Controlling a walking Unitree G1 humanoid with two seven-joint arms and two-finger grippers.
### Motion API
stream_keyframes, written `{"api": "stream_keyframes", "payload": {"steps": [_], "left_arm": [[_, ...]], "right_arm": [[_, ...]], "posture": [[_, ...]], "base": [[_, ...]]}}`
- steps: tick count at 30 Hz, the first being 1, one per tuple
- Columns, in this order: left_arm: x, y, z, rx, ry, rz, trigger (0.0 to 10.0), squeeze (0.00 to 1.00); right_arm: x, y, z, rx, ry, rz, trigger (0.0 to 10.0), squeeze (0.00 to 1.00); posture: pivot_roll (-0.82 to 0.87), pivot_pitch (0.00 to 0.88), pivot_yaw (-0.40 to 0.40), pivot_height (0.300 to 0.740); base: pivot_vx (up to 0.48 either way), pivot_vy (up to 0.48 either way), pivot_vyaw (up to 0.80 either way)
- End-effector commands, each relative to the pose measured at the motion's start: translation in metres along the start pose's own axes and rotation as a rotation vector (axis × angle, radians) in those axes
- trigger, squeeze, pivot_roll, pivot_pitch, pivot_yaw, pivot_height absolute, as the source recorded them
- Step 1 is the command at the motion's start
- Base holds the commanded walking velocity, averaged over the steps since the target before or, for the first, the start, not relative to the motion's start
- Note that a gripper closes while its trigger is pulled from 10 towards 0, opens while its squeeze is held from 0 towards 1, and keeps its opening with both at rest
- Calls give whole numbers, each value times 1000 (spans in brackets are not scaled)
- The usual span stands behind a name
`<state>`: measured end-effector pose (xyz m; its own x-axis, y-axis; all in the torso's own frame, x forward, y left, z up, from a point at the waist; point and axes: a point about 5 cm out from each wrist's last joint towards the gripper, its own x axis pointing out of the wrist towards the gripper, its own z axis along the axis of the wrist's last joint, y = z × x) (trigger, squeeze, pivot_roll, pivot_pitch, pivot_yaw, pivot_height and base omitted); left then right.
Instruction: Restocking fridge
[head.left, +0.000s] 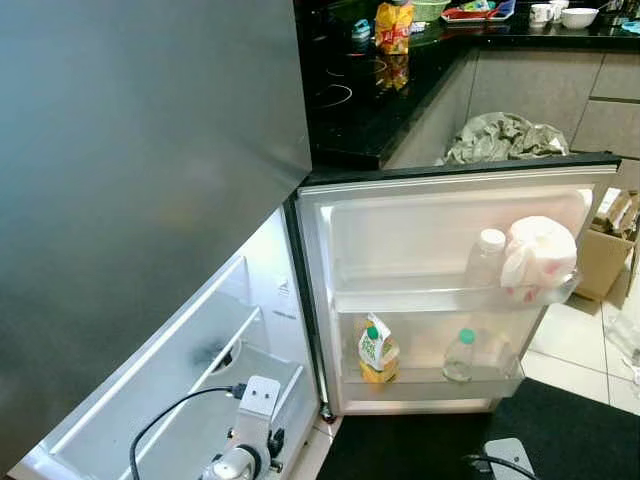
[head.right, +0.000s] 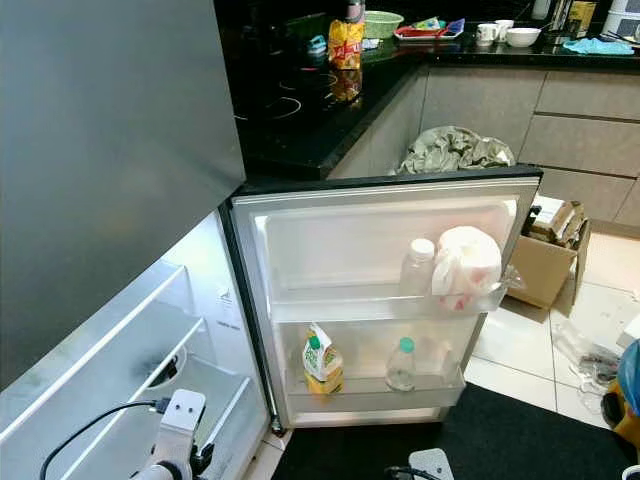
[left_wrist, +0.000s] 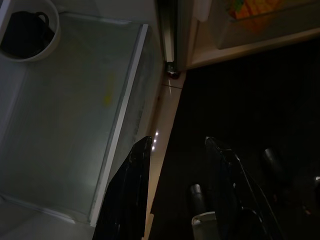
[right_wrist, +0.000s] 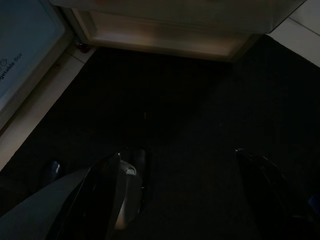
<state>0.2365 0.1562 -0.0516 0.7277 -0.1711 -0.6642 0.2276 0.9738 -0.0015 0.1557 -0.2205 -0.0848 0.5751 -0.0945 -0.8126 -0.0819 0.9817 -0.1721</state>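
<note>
The white fridge door (head.left: 400, 235) stands open; its shelves already hold a yellow-green juice carton (head.left: 377, 350) at seven o'clock, a clear green-capped bottle (head.left: 459, 356), a white-capped bottle (head.left: 485, 258) and a pink-white bag (head.left: 538, 256) at two o'clock; more stocking probably remains; left gripper (left_wrist: 175, 200) and right gripper (right_wrist: 180, 195) hang low, fingers apart, empty.

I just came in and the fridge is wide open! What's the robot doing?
The robot is standing at the open fridge door, and neither gripper holds anything. The left gripper hangs open by the fridge's bottom edge; the right gripper hangs open over the dark mat. The door's upper shelf holds a clear bottle and a white bag; the lower shelf holds a juice carton and a green-capped bottle.
</note>
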Motion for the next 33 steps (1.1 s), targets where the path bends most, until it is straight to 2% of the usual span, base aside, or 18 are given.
{"api": "stream_keyframes", "payload": {"steps": [1, 6, 13, 33], "left_arm": [[0, -2, -1, -28, 3, 4, 10000, 0], [1, -3, 2, -25, 0, -1, 10000, 0], [1, -3, 1, -19, 2, -8, 10000, 0], [-1, -4, -5, -25, 10, -16, 10000, 0]], "right_arm": [[1, 0, 2, -5, -14, -3, 10000, 0], [0, -10, -2, -9, -13, -11, 10000, 0], [-1, -14, -3, -21, -16, -9, 10000, 0], [3, -5, 9, -56, -52, 21, 10000, 0]], "posture": [[-136, 25, 65, 726], [-137, 36, 70, 726], [-141, 46, 68, 726], [-146, 49, 62, 726]], "base": [[0, -296, 0], [0, -337, 0], [0, -401, 0], [0, -448, 0]]}}
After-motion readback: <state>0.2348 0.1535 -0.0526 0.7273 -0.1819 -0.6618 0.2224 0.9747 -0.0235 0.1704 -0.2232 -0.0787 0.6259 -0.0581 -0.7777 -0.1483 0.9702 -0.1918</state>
